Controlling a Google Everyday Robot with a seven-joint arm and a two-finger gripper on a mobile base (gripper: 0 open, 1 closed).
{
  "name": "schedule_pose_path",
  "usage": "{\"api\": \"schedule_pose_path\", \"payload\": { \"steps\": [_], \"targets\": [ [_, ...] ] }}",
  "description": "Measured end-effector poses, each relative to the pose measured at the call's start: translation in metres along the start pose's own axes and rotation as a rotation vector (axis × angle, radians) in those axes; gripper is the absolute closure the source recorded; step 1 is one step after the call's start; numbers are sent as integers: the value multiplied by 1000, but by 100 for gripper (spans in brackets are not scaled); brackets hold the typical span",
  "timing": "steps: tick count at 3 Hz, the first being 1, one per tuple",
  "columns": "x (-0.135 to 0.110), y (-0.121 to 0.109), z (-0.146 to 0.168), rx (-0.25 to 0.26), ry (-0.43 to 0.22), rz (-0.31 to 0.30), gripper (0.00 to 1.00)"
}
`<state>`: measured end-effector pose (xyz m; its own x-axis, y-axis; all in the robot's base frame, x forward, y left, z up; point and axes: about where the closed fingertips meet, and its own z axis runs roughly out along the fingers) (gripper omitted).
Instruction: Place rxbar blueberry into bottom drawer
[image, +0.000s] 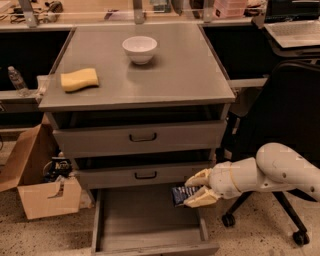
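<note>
My gripper (192, 190) is low at the cabinet's right front, just under the middle drawer. It is shut on the rxbar blueberry (179, 195), a dark navy bar that pokes out to the left between the cream fingers (200, 198). The bar hangs over the right rear part of the bottom drawer (145, 222), which is pulled out and shows a plain grey floor. My white arm (270, 172) reaches in from the right.
A yellow sponge (79, 79) and a white bowl (139, 49) sit on the cabinet top. Two upper drawers with black handles (142, 137) are nearly shut. A cardboard box (37, 185) stands at the left, a black office chair (280, 120) at the right.
</note>
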<state>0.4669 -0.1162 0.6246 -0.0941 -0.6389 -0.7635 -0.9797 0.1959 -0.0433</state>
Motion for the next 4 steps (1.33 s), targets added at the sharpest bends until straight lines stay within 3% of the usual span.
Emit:
{"api": "schedule_pose_path", "payload": {
  "steps": [2,3,4],
  "targets": [
    [2,3,7,4,-24,26,100],
    [17,15,70,-31,-103,147,100],
    [44,21,154,-35,-184,272,100]
  ]
}}
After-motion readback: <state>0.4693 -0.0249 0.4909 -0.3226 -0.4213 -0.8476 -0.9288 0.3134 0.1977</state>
